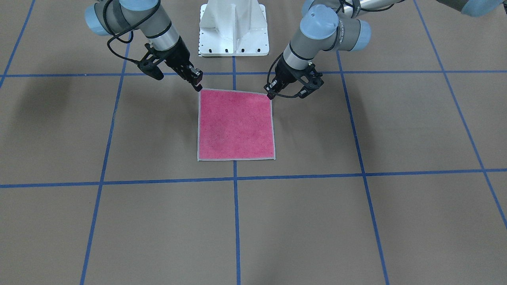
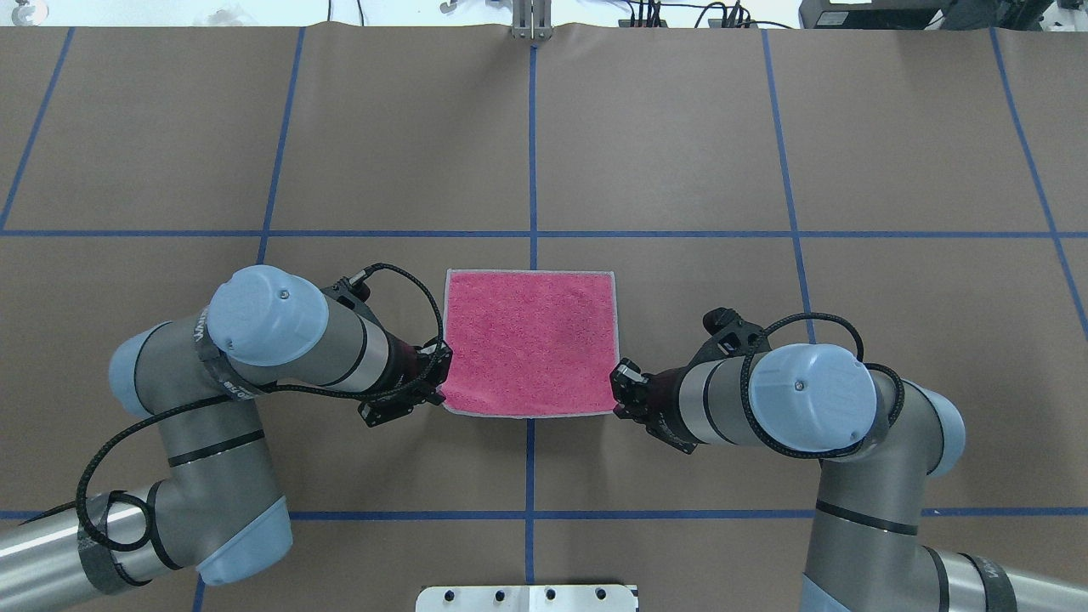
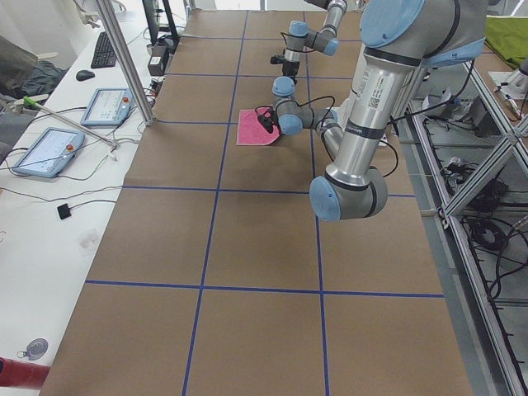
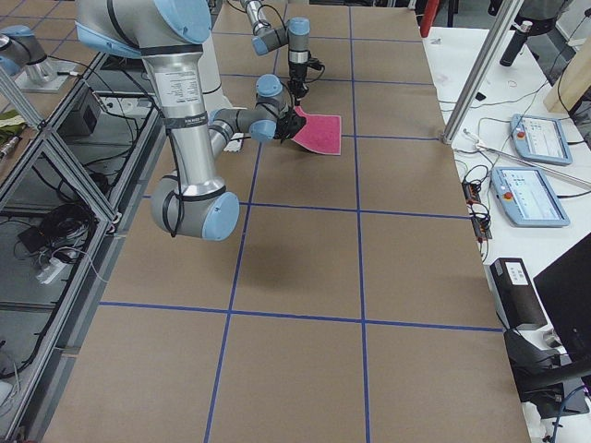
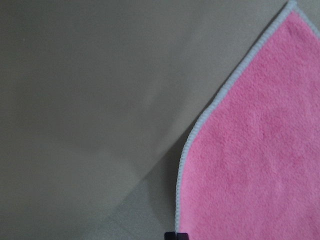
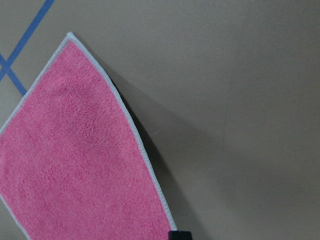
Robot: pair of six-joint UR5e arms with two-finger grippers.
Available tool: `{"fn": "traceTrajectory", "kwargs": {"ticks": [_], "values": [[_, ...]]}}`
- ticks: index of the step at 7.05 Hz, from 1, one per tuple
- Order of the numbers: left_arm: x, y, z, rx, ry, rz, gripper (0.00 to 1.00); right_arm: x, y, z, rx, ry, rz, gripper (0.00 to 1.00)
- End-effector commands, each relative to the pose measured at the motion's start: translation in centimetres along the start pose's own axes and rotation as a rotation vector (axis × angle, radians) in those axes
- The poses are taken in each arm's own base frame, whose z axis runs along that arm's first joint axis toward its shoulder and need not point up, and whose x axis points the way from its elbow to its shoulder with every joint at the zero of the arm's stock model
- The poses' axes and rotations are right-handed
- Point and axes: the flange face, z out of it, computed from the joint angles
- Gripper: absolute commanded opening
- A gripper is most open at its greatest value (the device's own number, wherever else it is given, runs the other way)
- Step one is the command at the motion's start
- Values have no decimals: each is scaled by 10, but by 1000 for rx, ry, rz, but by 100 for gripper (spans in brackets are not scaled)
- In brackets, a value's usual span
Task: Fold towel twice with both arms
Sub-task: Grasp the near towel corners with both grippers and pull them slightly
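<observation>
Looking down on the brown table [image 2: 680, 127], we are seeing it crossed by blue tape lines [image 2: 533, 170], with the white base [image 1: 233, 27] standing at the robot's edge. The left arm [image 2: 280, 340] and the right arm [image 2: 799, 399] are reaching inward from opposite sides, each bending low toward the table's middle. The towel [image 2: 531, 340] is lying between them, pink face up and unfolded, straddling the central tape line just ahead of the base. Its far edge is resting flat on the table. We are finding the left gripper [image 1: 270, 94] clenched on the towel's near corner on its own side, and the right gripper [image 1: 198, 86] clenched likewise on the other near corner. In both wrist views the light grey edging is curving up toward the camera and casting a shadow on the table beneath, so the gripped corners are sitting slightly raised. A dark fingertip [image 5: 176, 235] is showing at the bottom of the left wrist view, touching the edging.
</observation>
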Motion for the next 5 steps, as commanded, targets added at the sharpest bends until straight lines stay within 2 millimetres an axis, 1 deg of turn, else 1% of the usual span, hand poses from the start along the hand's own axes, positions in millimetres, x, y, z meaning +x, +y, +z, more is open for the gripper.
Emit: {"fn": "traceTrajectory", "kwargs": {"ticks": [1, 3, 4, 5], "values": [[0, 4, 0, -5, 1, 3, 0, 3, 10, 0, -12, 1, -5, 0], [5, 9, -6, -13, 16, 10, 0, 3, 10, 3, -14, 7, -6, 0], [7, 10, -8, -13, 21, 9, 0, 0, 1, 1, -1, 3, 1, 0], [9, 7, -6, -1, 25, 7, 0, -10, -12, 3, 19, -6, 14, 0]]}}
